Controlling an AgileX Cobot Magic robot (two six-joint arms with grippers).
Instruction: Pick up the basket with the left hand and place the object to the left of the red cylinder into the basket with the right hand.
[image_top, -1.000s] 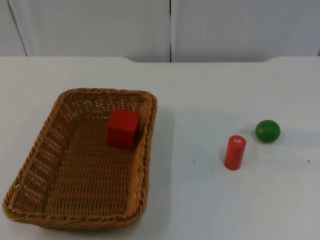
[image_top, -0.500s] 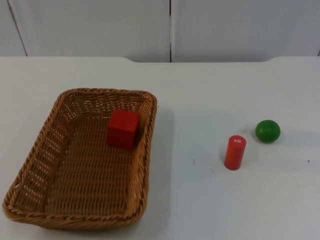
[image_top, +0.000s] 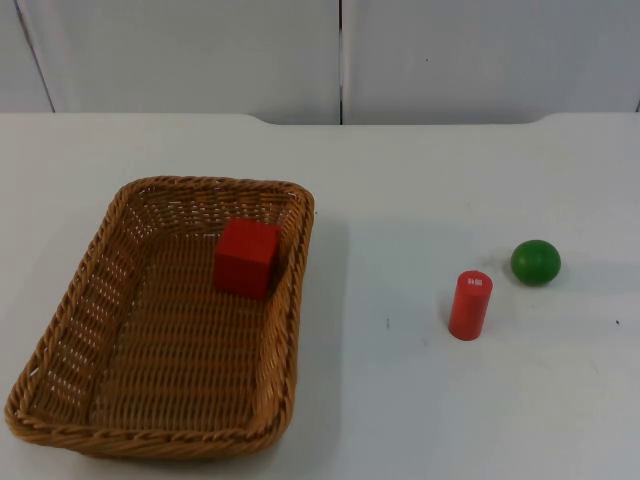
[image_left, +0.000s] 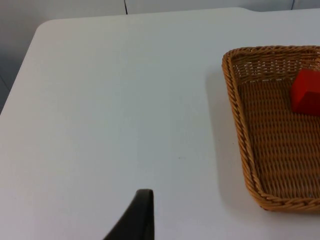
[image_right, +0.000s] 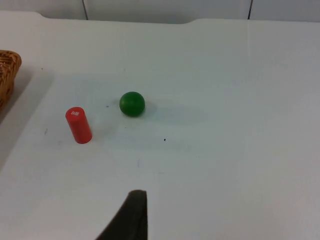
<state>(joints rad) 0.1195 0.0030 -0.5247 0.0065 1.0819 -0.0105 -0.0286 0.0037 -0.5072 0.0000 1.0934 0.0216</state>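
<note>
Sitting on the white table (image_top: 420, 180), the woven basket (image_top: 75, 330) holds a red cube (image_top: 246, 258) near its far right corner, close to the right wall. Well apart to the right stands the red cylinder (image_top: 470, 305), upright, with a green ball (image_top: 535, 262) just beside it, farther back and to its right. The left wrist view looks past a black fingertip (image_left: 137, 220) of the left gripper at bare table, with the basket and cube off to one side. The right wrist view has the right gripper's fingertip (image_right: 131, 217) hanging well short of the cylinder and ball. Whether either gripper is open or closed I cannot tell. Neither touches anything.
</note>
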